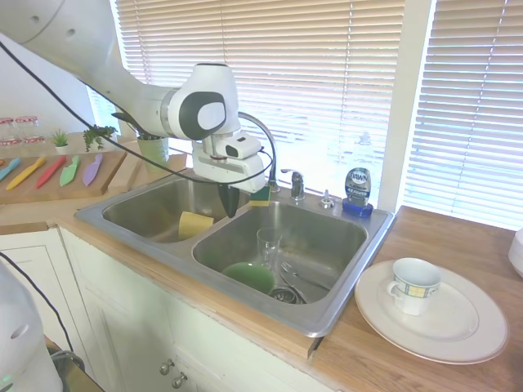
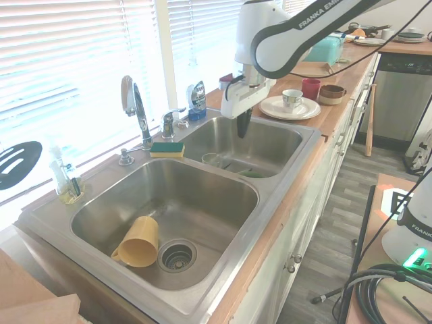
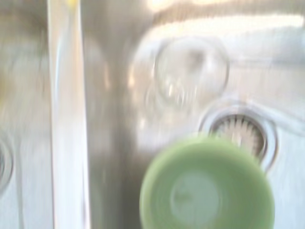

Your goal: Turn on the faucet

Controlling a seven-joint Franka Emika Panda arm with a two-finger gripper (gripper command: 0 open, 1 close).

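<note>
So the gripper [image 1: 231, 207] hangs over the double sink [image 1: 327, 314], above the basin with the green bowl, beside the divider, pointing straight down. Its fingers look pressed together with nothing between them, in both outside views [image 2: 242, 130].

The faucet [image 1: 263, 139] sits on the back ledge, chrome gooseneck arching up high. In the first outside view the arm's wrist covers the start of the spout, but the second outside view shows the whole thing clear [image 2: 135, 104], with its short lever handle [image 2: 169, 120] on a little base just beside it. The gripper is near it but not touching the spout or the lever.

The second outside view also shows a yellow cup [image 2: 138, 243] lying on its side by the drain in the near basin; the first one only catches a yellow bit of it [image 1: 194, 224] behind the divider. A green and yellow sponge [image 2: 167, 148] lies on the ledge by the spout, and a blue soap bottle [image 1: 357, 192] stands farther along the ledge.

The wrist view is blurry but looks straight down: a green bowl [image 3: 207, 188], a clear glass [image 3: 190, 71] and the drain [image 3: 238, 133], which the first outside view shows in the other basin. A cup on a white plate [image 1: 458, 335] sits on the wooden counter.
</note>
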